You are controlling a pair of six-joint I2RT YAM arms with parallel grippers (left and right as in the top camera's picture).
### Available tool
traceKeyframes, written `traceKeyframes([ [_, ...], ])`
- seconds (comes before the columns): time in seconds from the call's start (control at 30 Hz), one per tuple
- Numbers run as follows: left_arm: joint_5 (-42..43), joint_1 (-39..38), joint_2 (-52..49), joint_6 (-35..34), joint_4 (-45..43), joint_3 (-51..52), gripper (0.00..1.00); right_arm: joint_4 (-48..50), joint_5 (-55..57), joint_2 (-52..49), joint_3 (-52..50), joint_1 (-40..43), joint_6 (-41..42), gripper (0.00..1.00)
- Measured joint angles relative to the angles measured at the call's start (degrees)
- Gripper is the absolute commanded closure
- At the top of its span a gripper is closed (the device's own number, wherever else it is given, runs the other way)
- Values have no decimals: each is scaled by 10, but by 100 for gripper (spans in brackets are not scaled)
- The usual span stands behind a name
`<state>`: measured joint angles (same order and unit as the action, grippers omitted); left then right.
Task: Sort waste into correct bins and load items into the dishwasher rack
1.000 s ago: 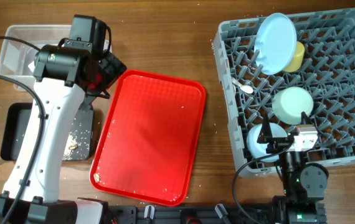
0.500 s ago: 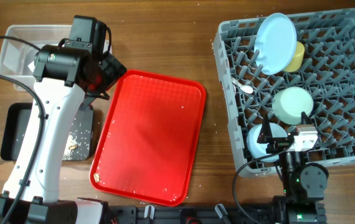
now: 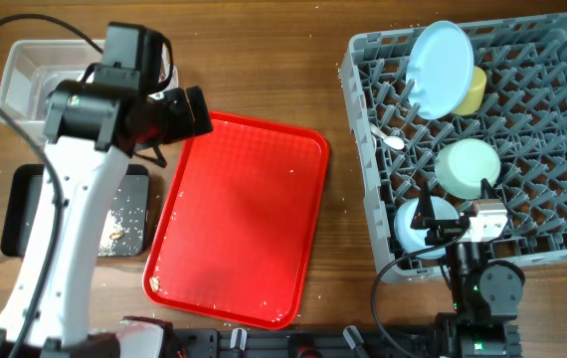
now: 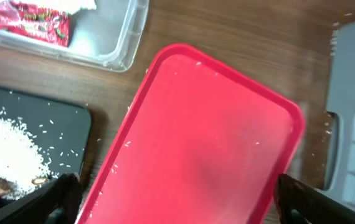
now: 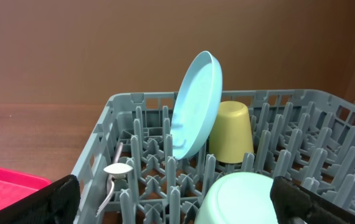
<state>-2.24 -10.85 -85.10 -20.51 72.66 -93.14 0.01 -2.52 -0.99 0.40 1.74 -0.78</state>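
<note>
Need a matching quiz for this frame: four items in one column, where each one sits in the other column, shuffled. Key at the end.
Items:
1. pale blue plate
2. red-and-white wrapper
3. rice scraps
4. white spoon

Places:
A. in the black tray
B. standing on edge in the dishwasher rack
C. in the clear tub
D. lying among the pegs near the dishwasher rack's left wall

Pairs: 1-B, 2-C, 3-A, 4-D
</note>
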Motion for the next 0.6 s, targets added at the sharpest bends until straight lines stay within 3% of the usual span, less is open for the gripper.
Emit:
traceKeyframes([
  [0.17, 7, 0, 98, 13, -54, 86, 0, 0, 0, 0, 0, 0, 0, 0],
  [0.37, 13, 0, 257, 47, -270, 317, 0, 0, 0, 2, 0, 0, 0, 0],
  [0.6, 27, 0, 487, 86, -389, 521, 0, 0, 0, 3, 0, 0, 0, 0],
])
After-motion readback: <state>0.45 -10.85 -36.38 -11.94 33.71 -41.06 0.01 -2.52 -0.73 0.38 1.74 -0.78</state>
